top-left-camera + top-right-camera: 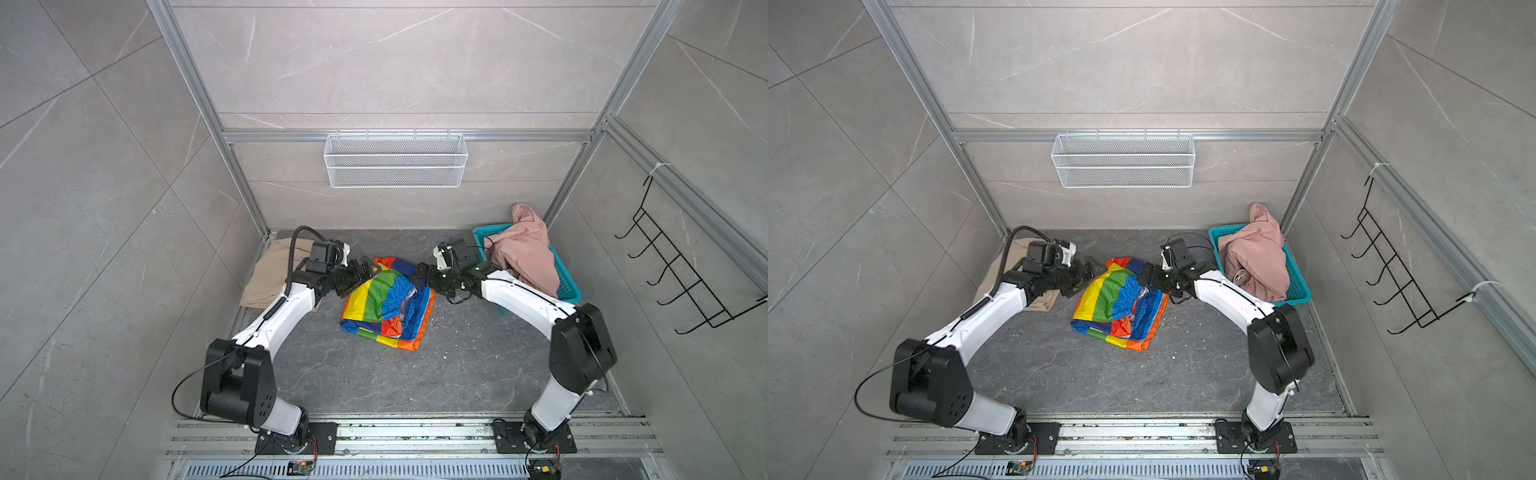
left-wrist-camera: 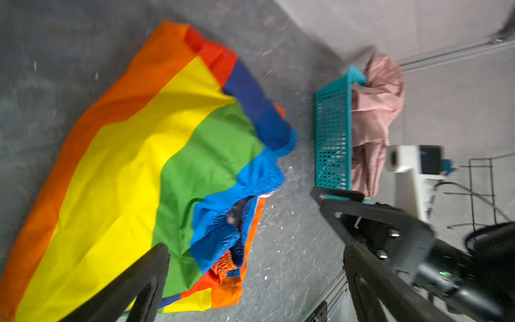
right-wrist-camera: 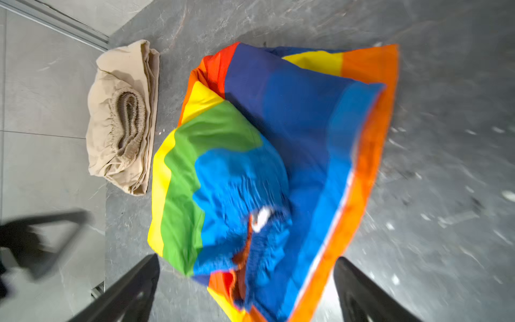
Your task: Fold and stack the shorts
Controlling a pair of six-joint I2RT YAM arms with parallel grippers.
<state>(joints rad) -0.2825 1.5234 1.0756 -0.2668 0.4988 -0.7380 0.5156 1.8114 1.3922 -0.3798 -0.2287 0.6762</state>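
Loosely folded rainbow-striped shorts point(image 1: 386, 303) point(image 1: 1121, 303) lie on the dark floor between my two arms. My left gripper point(image 1: 365, 270) point(image 2: 255, 248) hangs open at their far left edge and holds nothing. At their far right edge my right gripper point(image 1: 424, 274) point(image 3: 246, 258) is open too, its jaws spread wide above the blue waistband point(image 3: 237, 181). Folded beige shorts point(image 1: 266, 274) point(image 3: 122, 120) rest in the back left corner, partly hidden by my left arm. Pink shorts point(image 1: 525, 249) point(image 2: 376, 111) are heaped in the teal basket point(image 1: 567, 282) point(image 2: 333, 133) at the back right.
A white wire basket point(image 1: 395, 160) hangs on the back wall. A black hook rack point(image 1: 685, 266) is fixed to the right wall. Aluminium frame posts stand in the back corners, and a metal rail point(image 1: 415, 432) carrying both arm bases runs along the front.
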